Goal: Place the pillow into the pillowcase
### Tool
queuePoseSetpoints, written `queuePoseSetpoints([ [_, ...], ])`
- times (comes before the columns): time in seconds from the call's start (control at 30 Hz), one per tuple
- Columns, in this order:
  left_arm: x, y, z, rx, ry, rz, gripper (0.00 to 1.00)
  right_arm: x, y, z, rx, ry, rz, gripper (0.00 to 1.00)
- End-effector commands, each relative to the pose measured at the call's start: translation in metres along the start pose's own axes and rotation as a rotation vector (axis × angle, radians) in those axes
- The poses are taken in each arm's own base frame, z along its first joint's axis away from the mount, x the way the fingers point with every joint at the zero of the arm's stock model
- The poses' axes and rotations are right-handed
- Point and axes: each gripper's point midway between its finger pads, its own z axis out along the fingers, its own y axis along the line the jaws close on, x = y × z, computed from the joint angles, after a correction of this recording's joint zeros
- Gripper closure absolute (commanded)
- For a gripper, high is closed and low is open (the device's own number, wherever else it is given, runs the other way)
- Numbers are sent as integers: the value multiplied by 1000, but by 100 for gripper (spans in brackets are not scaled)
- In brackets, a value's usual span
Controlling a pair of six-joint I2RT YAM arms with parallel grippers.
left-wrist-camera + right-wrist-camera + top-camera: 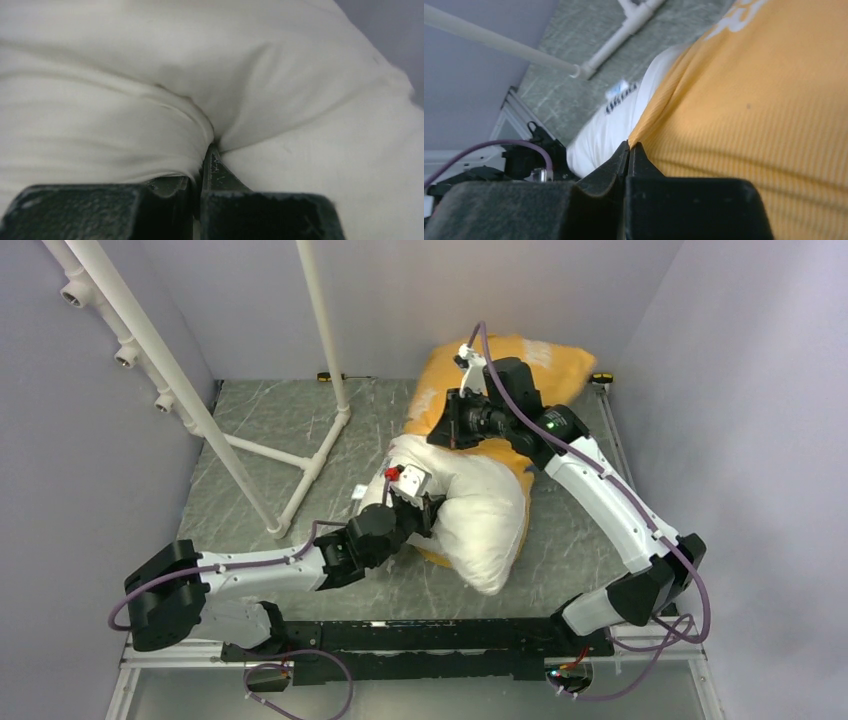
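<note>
Pillow [485, 510] on table [260, 440], far end covered by yellow-orange pillowcase [440, 405], near end bulging out white toward the arm bases. Left gripper [207, 150] clamped on a bunched fold of pillow. Right gripper [630, 147] clenched tight at pillowcase hem, near pillow's printed logo [620, 97]; cloth between its tips: cannot tell.

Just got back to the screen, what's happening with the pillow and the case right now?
The pillow is only partly inside the yellow-orange pillowcase; its near end bulges out of the opening. The left pincer is shut on a fold of the pillow's white cover at that exposed end. The right pincer is shut at the pillowcase's open edge, apparently pinching the hem where it meets the pillow. The stuffing is not finished.
</note>
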Motion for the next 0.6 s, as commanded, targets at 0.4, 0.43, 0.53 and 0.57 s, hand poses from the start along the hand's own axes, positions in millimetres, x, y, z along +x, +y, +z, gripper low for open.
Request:
queuePoseSetpoints([
  [0.4,-172,31,-42,-249,-493,86,100,27,136,-48,-469,40,22,100],
  [0.43,-168,37,-44,-272,-477,83,100,27,134,-48,-459,35,27,100],
  [0.53,-149,57,-43,-329,-430,72,100,32,121,-43,-398,37,37,100],
  [0.57,-142,64,-41,-345,-415,62,100,36,119,-40,-393,52,41,100],
])
